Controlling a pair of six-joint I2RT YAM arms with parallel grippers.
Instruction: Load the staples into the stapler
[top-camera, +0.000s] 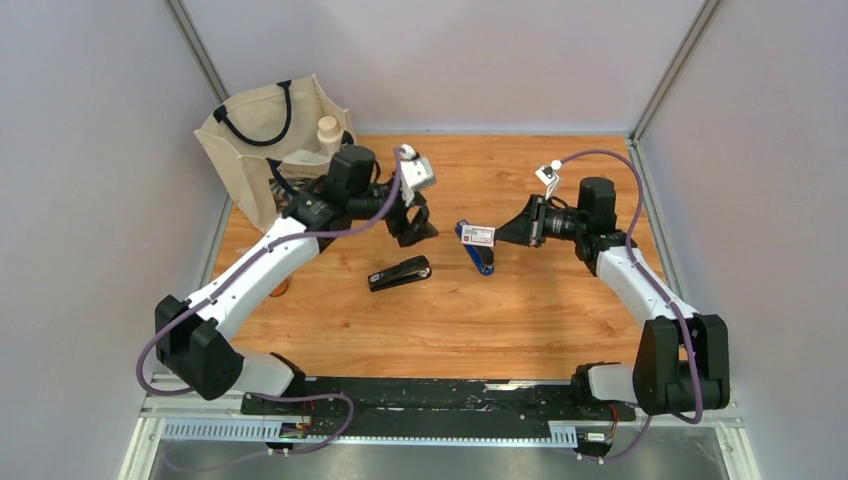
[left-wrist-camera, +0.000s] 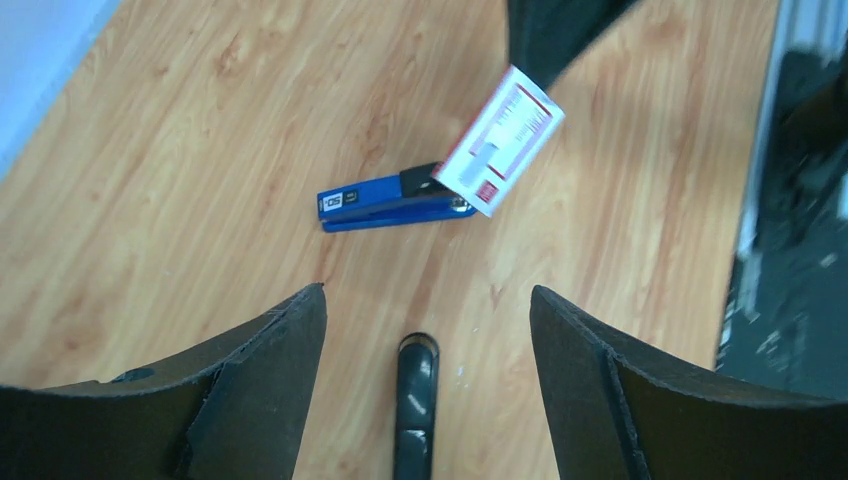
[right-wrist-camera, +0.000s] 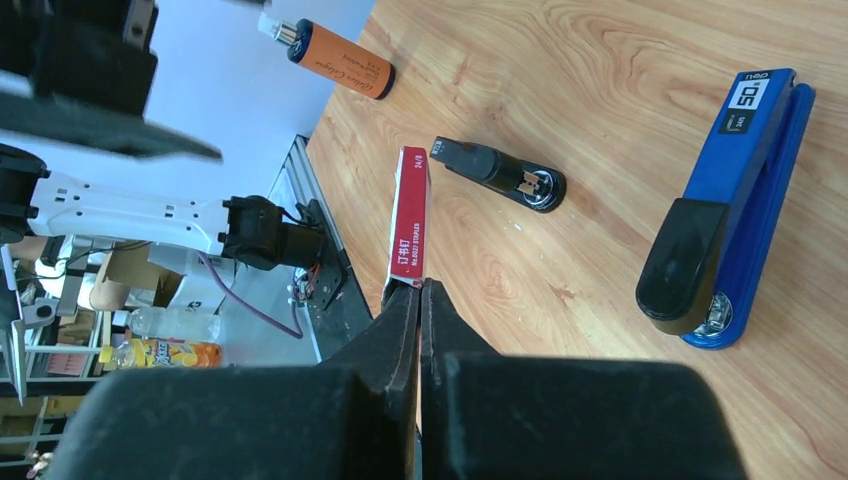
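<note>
1. The right gripper (right-wrist-camera: 420, 290) pinches the small white-and-red staple box (top-camera: 478, 236), lifted above the blue stapler (top-camera: 476, 250) lying mid-table.
2. The left gripper (left-wrist-camera: 428, 310) gapes wide, holding nothing, above the black stapler (top-camera: 400, 273).

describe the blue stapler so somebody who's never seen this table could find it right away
On the wooden table, look near the middle, just ahead of the right gripper, which pinches a small white staple box. The blue stapler lies flat below that box. Unlike the all-black stapler to its left, it is bright blue with a black top strip.
</note>
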